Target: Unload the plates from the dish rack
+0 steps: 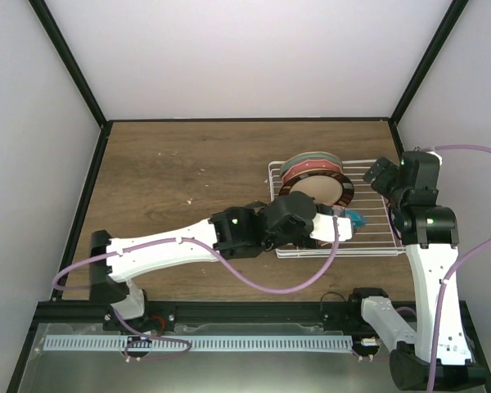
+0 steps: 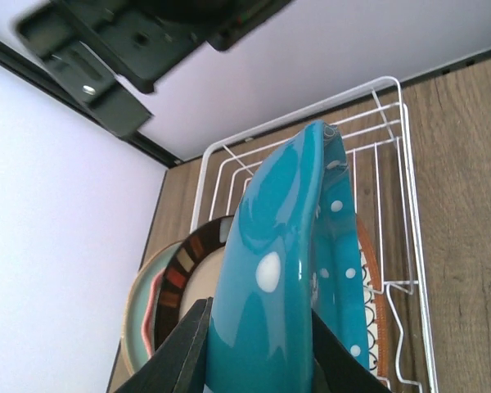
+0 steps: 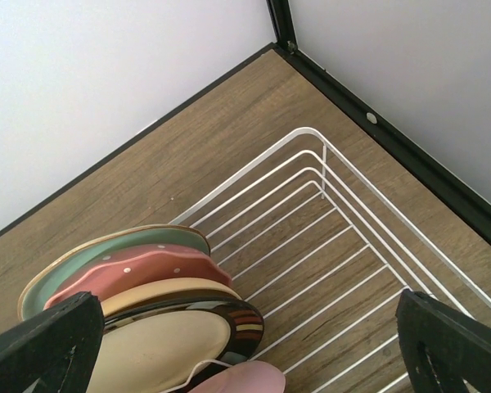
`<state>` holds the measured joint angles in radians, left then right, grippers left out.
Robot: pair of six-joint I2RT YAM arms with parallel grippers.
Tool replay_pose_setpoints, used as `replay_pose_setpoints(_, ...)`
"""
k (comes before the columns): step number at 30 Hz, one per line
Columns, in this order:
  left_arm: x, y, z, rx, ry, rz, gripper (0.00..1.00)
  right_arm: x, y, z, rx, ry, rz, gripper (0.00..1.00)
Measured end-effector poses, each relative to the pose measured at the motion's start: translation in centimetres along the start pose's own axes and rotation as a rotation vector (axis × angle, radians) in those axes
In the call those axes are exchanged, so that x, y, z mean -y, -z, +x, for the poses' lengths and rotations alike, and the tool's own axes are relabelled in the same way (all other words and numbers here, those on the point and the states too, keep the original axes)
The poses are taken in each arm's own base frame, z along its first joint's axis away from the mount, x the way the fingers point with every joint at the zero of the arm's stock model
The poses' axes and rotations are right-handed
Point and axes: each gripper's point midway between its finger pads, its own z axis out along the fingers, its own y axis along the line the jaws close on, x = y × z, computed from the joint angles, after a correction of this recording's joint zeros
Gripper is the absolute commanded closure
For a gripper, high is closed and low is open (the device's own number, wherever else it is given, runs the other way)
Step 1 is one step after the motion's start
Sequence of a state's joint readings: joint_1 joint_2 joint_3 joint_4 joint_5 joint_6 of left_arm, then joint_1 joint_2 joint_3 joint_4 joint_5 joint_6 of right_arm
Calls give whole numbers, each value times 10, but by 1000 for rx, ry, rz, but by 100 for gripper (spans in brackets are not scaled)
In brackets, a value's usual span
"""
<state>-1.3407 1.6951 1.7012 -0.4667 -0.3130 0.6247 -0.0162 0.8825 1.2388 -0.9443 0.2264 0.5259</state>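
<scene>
Lab test booth: white walls [image 1: 245,57], black frame struts [image 1: 72,64].
</scene>
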Motion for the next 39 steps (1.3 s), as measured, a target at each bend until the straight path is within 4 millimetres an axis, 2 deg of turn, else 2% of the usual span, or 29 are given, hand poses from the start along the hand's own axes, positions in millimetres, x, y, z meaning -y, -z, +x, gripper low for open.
replay_pose_setpoints(5, -12, 29, -9, 61, 17, -12, 96, -1, -4, 3, -10, -10, -4, 0)
replay_pose_setpoints(11, -26, 67, 1, 115, 39, -34, 96, -1, -10, 7, -23, -13, 1, 0)
replay_pose_setpoints(14, -53, 89, 6, 155, 96, -91, 96, -2, -14, 9, -35, -19, 2, 0)
replay_pose_setpoints(16, -79, 101, 13, 165, 143, -148, 96, -4, -19, 9, -40, -27, -3, 0)
replay_pose_setpoints(19, -128, 114, 34, 158, 241, -257, 96, -8, -25, 8, -46, -37, -7, 0)
replay_pose_setpoints(21, -164, 120, 58, 124, 319, -337, 96, -10, -30, 8, -49, -37, -7, 0)
replay_pose_setpoints(25, -238, 129, 131, 15, 531, -480, 96, -12, -40, 6, -50, -33, 2, 0)
replay_pose_setpoints(26, -258, 131, 157, -13, 613, -516, 96, -12, -43, 6, -52, -30, 6, 0)
replay_pose_setpoints(28, -285, 133, 206, -65, 749, -570, 96, -13, -48, 6, -55, -28, 11, 0)
replay_pose_setpoints(30, -305, 132, 262, -122, 905, -605, 96, -14, -52, 5, -58, -27, 15, 0)
replay_pose_setpoints(32, -314, 126, 320, -180, 1066, -617, 96, -16, -55, 4, -62, -27, 18, 0)
replay_pose_setpoints(34, -309, 114, 380, -235, 1241, -593, 96, -16, -57, 3, -61, -26, 20, 0)
replay_pose_setpoints(37, -282, 85, 443, -301, 1445, -518, 96, -16, -56, 1, -56, -28, 21, 0)
replay_pose_setpoints(39, -259, 65, 468, -336, 1553, -451, 96, -16, -56, 0, -51, -29, 25, 0)
